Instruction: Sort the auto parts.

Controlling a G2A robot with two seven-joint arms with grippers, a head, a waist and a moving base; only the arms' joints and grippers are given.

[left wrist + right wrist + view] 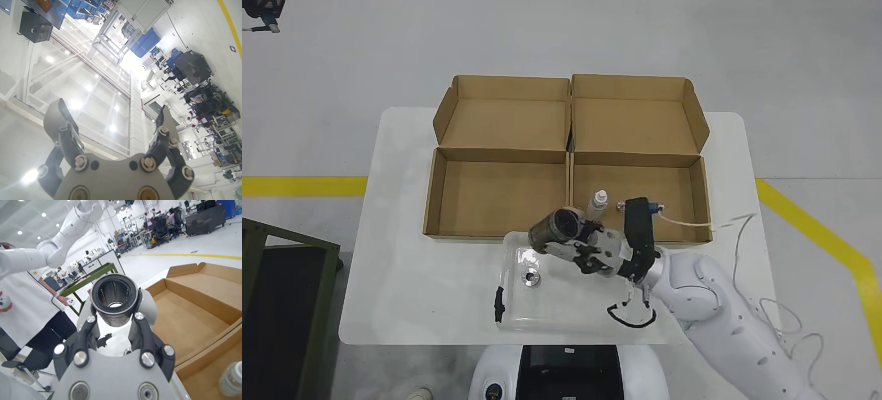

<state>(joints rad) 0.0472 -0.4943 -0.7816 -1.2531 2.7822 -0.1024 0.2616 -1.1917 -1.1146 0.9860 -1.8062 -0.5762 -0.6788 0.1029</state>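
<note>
Your right pincer [115,306] is shut tight on the dark metal tube [115,318]. It holds the tube up above the clear tray [562,308], right by the near wall of the left box [492,195]. Just past the pincer, a small bottle [598,203] is in the right box [674,188]. I think you are about halfway, because a metal ring [531,279] and a black clip [499,303] wait in the tray near it.

Your left box [492,192] sits beside the right box [662,190], both behind the tray [554,310] — bottle [598,204] in the right, ring [531,279] in the tray.
</note>
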